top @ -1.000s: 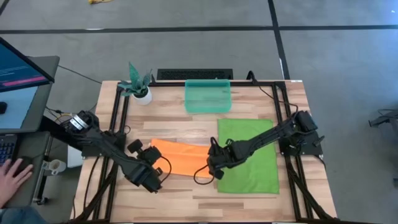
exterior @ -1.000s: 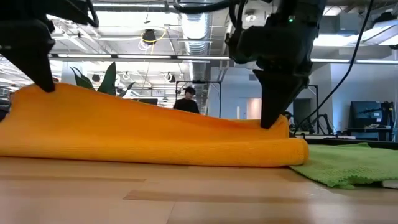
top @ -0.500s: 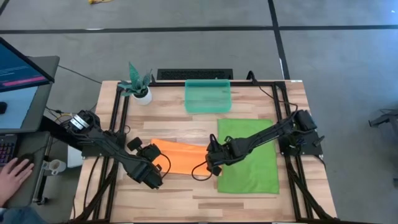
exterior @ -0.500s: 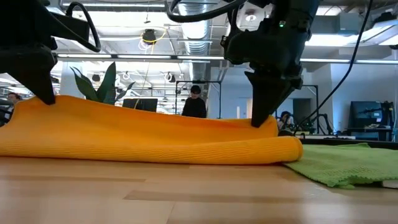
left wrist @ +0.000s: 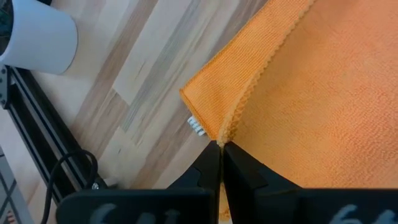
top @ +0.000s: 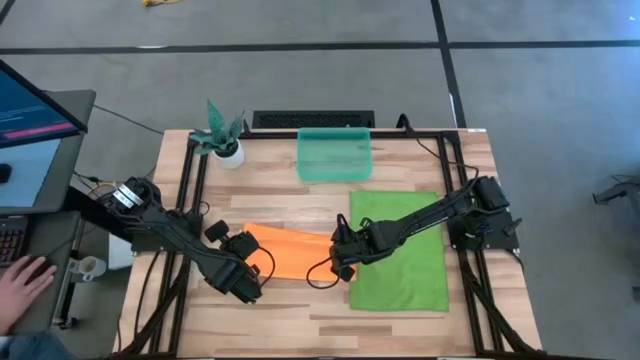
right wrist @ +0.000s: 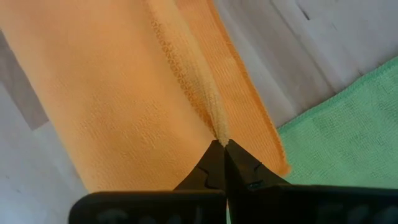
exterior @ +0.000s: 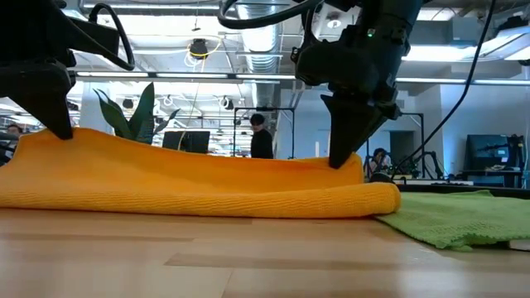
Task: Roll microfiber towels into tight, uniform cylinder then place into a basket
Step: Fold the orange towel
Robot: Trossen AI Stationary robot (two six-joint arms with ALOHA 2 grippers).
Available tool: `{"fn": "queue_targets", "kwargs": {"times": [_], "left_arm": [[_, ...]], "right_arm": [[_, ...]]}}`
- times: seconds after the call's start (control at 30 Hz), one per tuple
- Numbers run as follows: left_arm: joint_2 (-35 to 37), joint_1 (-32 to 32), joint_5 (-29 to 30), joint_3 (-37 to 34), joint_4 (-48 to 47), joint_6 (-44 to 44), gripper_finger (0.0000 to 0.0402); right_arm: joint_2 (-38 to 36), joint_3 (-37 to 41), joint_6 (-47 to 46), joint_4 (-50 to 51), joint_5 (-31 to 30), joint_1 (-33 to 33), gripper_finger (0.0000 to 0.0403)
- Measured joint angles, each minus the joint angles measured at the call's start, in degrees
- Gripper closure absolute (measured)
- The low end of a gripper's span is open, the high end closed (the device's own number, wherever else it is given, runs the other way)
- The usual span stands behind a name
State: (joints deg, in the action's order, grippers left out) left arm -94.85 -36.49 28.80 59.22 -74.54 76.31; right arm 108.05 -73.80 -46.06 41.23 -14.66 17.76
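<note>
Folding | left gripper (left wrist: 220,144), right gripper (right wrist: 222,144) clenched on orange towel (top: 290,250) | edge carried farther toward basket (top: 334,155)

Grey concrete floor (top: 300,25) with dark seams surrounds the wooden table (top: 400,325). A monitor (top: 30,115) stands at one side. Exposed ceiling ducts (exterior: 265,33), strip lights and a distant person (exterior: 260,139) fill the room behind.

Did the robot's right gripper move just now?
Yes. The right gripper, pinching the orange towel, slid slightly away from the green towel, toward the left gripper.
</note>
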Motion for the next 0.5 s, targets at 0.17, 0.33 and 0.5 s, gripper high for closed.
{"fn": "queue_targets", "kwargs": {"times": [0.17, 0.33, 0.5], "left_arm": [[0.0, 0.0, 0.02, 0.0, 0.0, -0.02, 0.0391], [0.0, 0.0, 0.04, 0.0, -0.06, -0.02, 0.0344], [0.0, 0.0, -0.03, 0.0, -1.83, -0.04, 0.0307]], "right_arm": [[0.0, 0.0, 0.48, 0.02, 0.15, -0.29, 0.0395], [0.0, 0.0, 0.5, 0.01, 0.06, -0.29, 0.0395], [0.0, 0.0, 0.16, -0.13, -0.22, -0.82, 0.0395]]}}
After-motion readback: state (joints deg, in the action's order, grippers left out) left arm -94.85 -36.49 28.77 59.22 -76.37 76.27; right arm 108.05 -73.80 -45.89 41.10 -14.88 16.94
